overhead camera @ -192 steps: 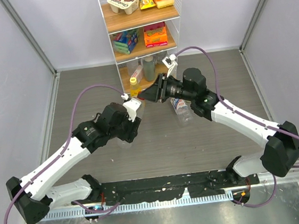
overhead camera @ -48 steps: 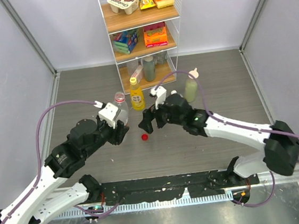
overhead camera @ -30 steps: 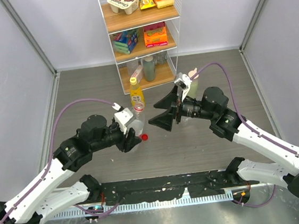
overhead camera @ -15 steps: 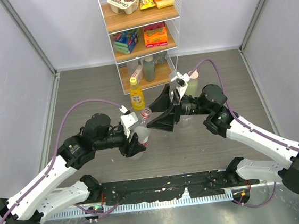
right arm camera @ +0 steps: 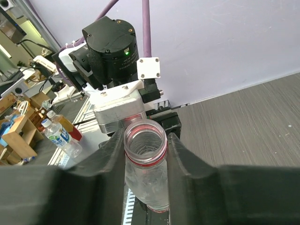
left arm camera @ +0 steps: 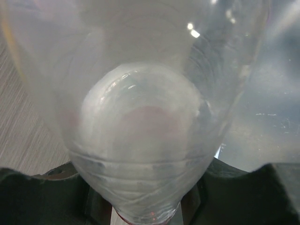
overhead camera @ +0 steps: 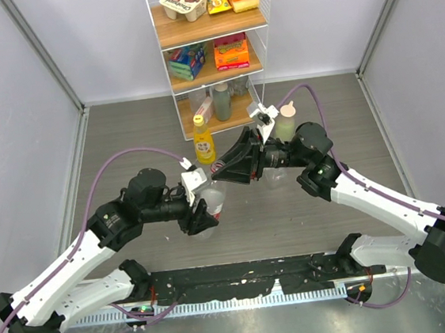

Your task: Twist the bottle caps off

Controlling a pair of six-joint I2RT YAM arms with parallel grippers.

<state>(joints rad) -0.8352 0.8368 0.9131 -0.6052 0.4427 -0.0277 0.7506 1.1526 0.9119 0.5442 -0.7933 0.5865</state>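
The left hand [overhead camera: 199, 210] clamps the body of the red-label bottle [overhead camera: 214, 197], which tilts toward the right arm; squeezed harder, the thin wall may buckle; just behind stands the yellow bottle [overhead camera: 202, 143], its yellow cap [overhead camera: 198, 120] on, and a careless swing could topple it; the right hand [right arm camera: 145, 143] is closed on the bare, capless neck, so twisting there achieves nothing and may wrench the bottle loose; the red cap is not in view.
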